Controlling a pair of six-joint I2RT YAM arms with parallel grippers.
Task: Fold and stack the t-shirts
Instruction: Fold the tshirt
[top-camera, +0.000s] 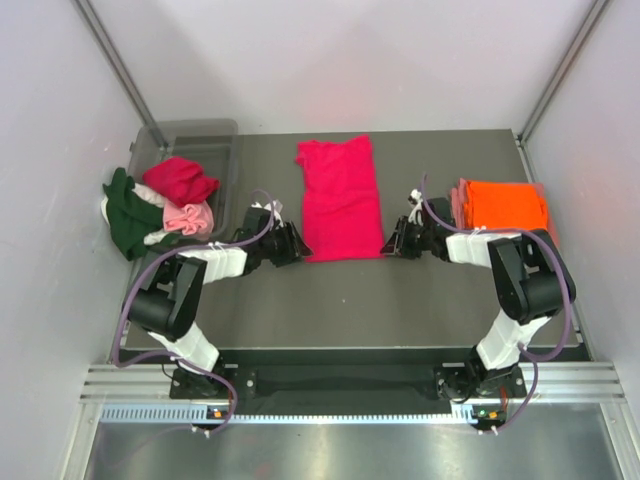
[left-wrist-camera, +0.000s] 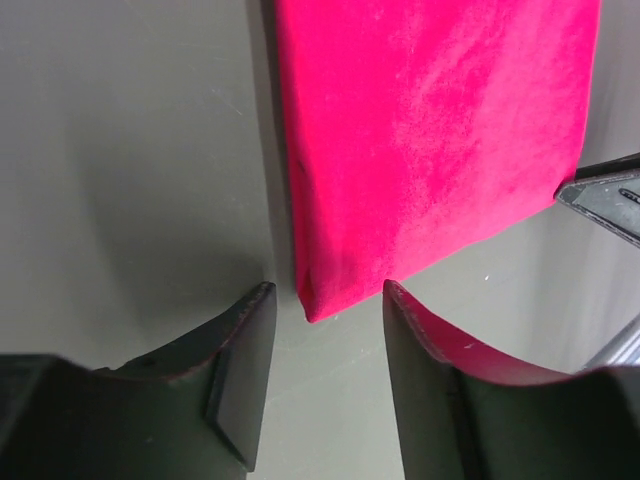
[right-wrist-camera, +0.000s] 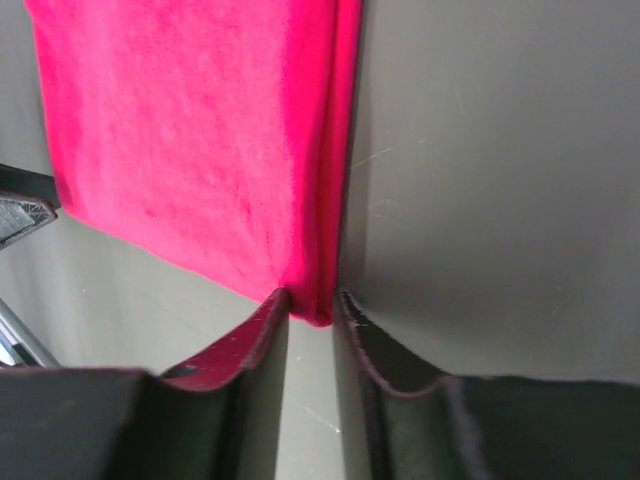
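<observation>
A crimson red t-shirt (top-camera: 340, 200), folded into a long strip, lies flat at the table's middle. My left gripper (top-camera: 297, 243) is open at its near left corner; in the left wrist view the corner (left-wrist-camera: 315, 300) lies just ahead of the gap between the fingers (left-wrist-camera: 328, 292), touching neither. My right gripper (top-camera: 390, 240) is at the near right corner; in the right wrist view its fingers (right-wrist-camera: 312, 300) pinch that corner of the shirt (right-wrist-camera: 320, 305). A folded orange t-shirt (top-camera: 505, 205) lies at the right on a salmon pink one.
A clear grey bin (top-camera: 190, 135) stands at the back left. A loose pile sits on and beside it: a red shirt (top-camera: 180, 180), a pale pink one (top-camera: 190, 217) and a dark green one (top-camera: 125, 215). White walls close in both sides.
</observation>
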